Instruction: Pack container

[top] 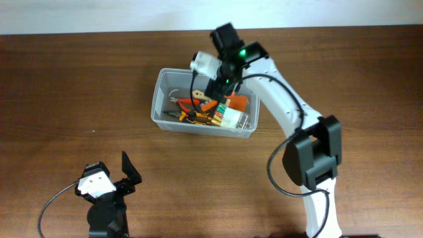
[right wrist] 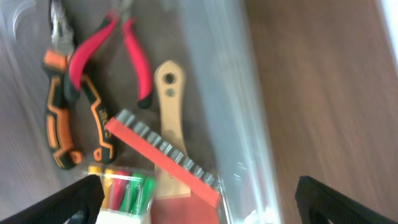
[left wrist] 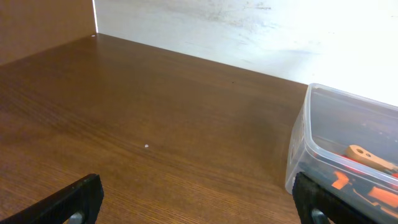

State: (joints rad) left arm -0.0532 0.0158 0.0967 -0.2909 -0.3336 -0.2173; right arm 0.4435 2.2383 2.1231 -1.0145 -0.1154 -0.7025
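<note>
The clear plastic container (top: pixel 160 99) sits at the table's middle back and holds several hand tools. In the right wrist view I see orange-and-black pliers (right wrist: pixel 68 118), red-handled pliers (right wrist: pixel 134 50), a wooden handle (right wrist: pixel 169 106), a red bit holder (right wrist: pixel 163 155) and a clear box of coloured pieces (right wrist: pixel 124 190). My right gripper (right wrist: pixel 193 199) is open and empty above the container's far wall (right wrist: pixel 239 124). My left gripper (left wrist: pixel 199 202) is open and empty over the table's front left, with the container's corner (left wrist: pixel 298 149) to its right.
A pale wall (left wrist: pixel 249 31) rises behind the table's back edge. The right arm (top: pixel 291 112) reaches from the front right across to the container. A black cable (top: pixel 49 205) loops by the left gripper.
</note>
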